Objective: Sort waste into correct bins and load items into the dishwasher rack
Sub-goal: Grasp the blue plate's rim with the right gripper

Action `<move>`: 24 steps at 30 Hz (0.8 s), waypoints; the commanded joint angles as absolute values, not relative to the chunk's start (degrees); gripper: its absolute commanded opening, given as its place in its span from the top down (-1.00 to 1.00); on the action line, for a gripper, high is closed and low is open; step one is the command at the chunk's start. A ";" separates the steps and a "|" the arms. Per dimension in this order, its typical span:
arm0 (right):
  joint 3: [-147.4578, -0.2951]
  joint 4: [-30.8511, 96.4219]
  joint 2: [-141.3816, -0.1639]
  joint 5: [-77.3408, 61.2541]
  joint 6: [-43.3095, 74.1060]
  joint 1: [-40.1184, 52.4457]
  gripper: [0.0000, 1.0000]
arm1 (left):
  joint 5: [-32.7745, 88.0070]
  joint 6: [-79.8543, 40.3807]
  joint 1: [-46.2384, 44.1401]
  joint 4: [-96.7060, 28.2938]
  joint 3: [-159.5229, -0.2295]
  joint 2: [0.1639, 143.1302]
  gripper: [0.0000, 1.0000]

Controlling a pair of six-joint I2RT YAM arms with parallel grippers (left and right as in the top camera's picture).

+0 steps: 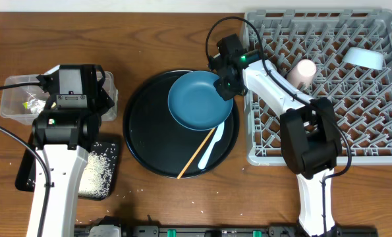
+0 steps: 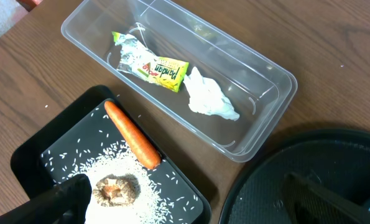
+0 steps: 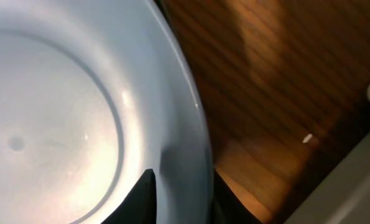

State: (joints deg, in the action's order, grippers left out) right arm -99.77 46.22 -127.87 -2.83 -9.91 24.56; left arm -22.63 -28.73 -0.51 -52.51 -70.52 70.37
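- the right gripper [image 1: 226, 83] is clamped on the far right rim of the dark blue plate [image 1: 196, 100], one finger on each side of the edge.
- the plate faces up on the round black tray [image 1: 146, 125], just left of the dishwasher rack [image 1: 261, 155].
- the wooden chopstick [image 1: 194, 155] lies diagonally, near-left to far-right, with its far end under the plate.
- the left gripper [image 2: 188, 202] is spread wide and holds nothing, above the clear plastic bin.

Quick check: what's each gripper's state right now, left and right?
Left gripper: open, holding nothing.
Right gripper: closed on the rim of the dark blue plate.
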 commanded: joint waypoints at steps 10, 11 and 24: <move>-100.36 46.02 -128.22 -6.07 -6.79 24.49 0.98 | -22.98 -29.67 -0.27 -52.69 -70.57 70.41 -0.96; -100.36 45.93 -128.22 -6.07 -6.17 24.49 0.98 | -22.96 -29.67 -0.27 -52.69 -70.57 70.41 -0.96; -100.36 46.63 -128.22 -6.09 -2.04 24.38 0.97 | -22.98 -29.67 -0.27 -52.69 -70.57 70.41 -0.96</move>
